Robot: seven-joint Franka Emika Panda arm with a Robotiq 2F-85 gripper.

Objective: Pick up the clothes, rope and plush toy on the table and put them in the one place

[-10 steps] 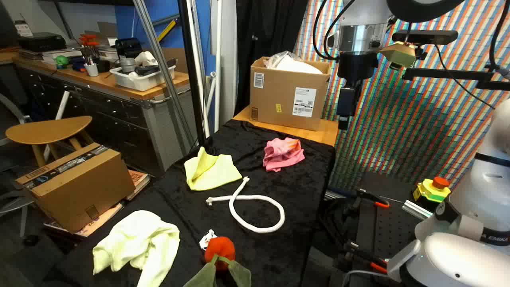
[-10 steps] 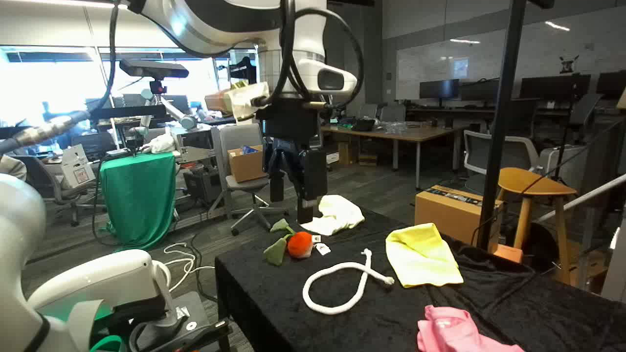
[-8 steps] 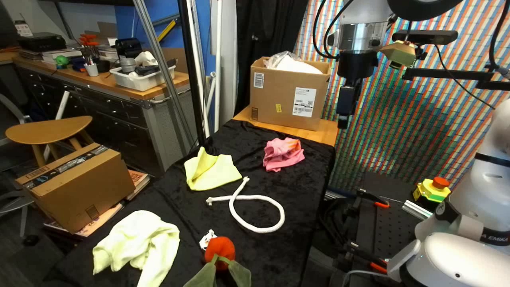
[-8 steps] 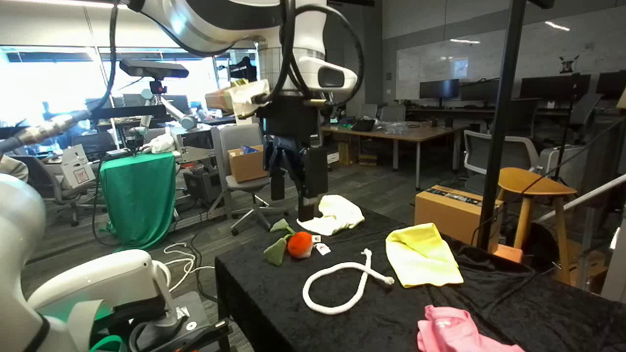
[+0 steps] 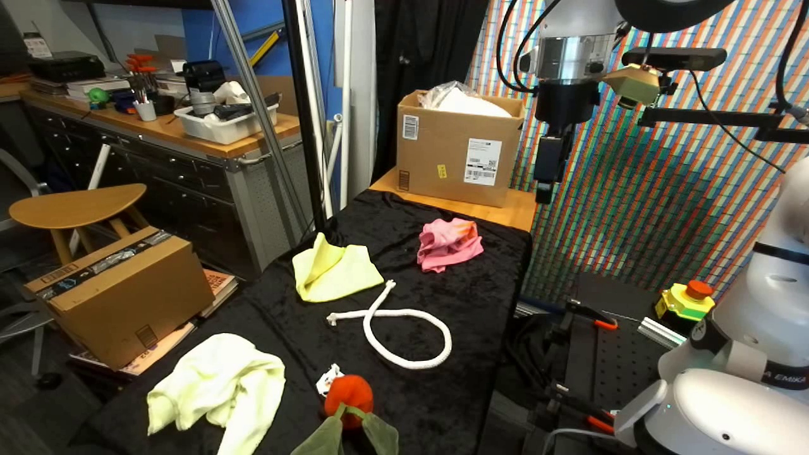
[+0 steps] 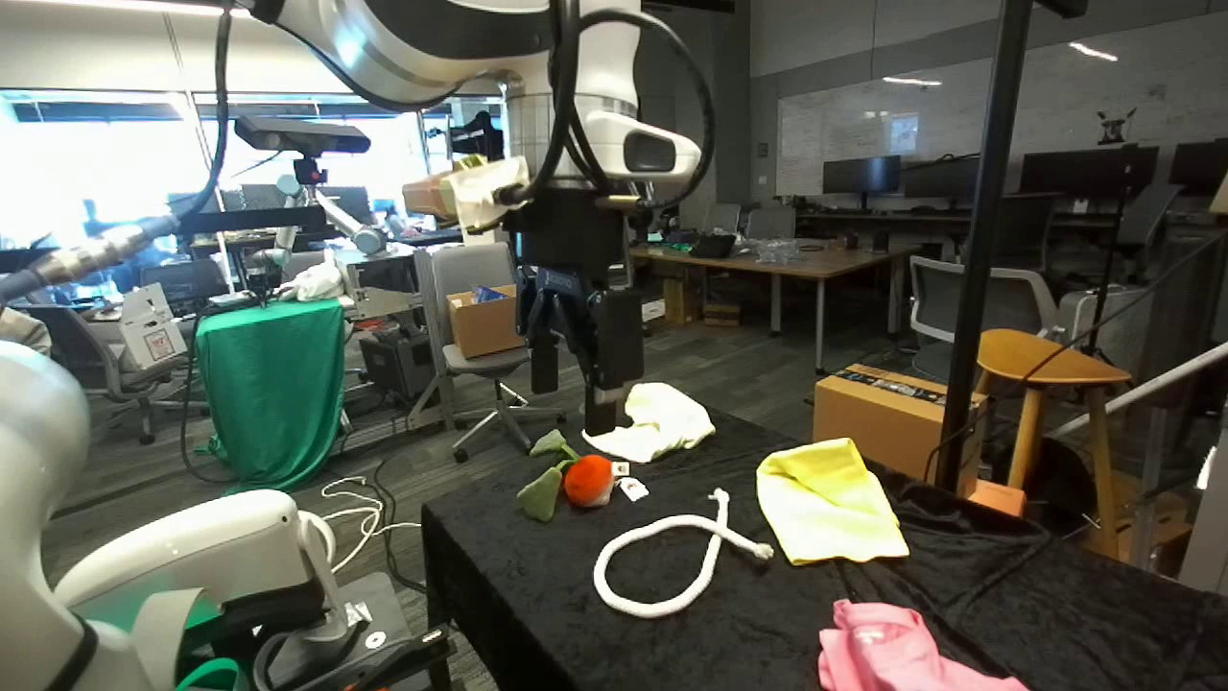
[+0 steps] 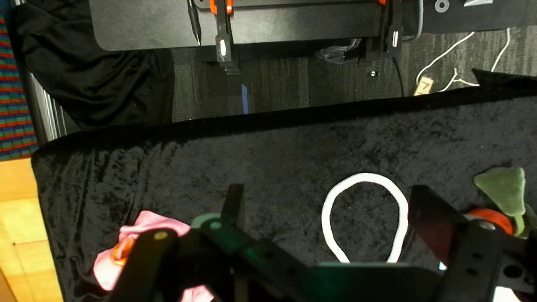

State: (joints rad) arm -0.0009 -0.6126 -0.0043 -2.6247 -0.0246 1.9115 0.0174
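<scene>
A pink cloth (image 5: pixel 449 245), a yellow cloth (image 5: pixel 338 278), a pale yellow cloth (image 5: pixel 218 379) and a looped white rope (image 5: pixel 414 364) lie apart on the black-covered table (image 5: pixel 486 303). The plush toy (image 5: pixel 349 395), orange-red with green leaves, lies near the pale cloth. All also show in the exterior view with the rope (image 6: pixel 652 609) in front. My gripper (image 6: pixel 573 408) is open and empty, high above the table. In the wrist view its fingers (image 7: pixel 327 191) stand wide apart with the rope's loop (image 7: pixel 365 178) below between them; its rope ends are hidden.
A large cardboard box (image 5: pixel 436 151) with plastic and white stuff inside stands at the table's wooden end. A taped box (image 5: pixel 133 303) and a stool (image 5: pixel 76 205) stand beside the table. A black post (image 6: pixel 979 240) rises at the table's edge.
My gripper has risen very slightly between the earliest frames and now. The cloths, rope and plush toy have not moved.
</scene>
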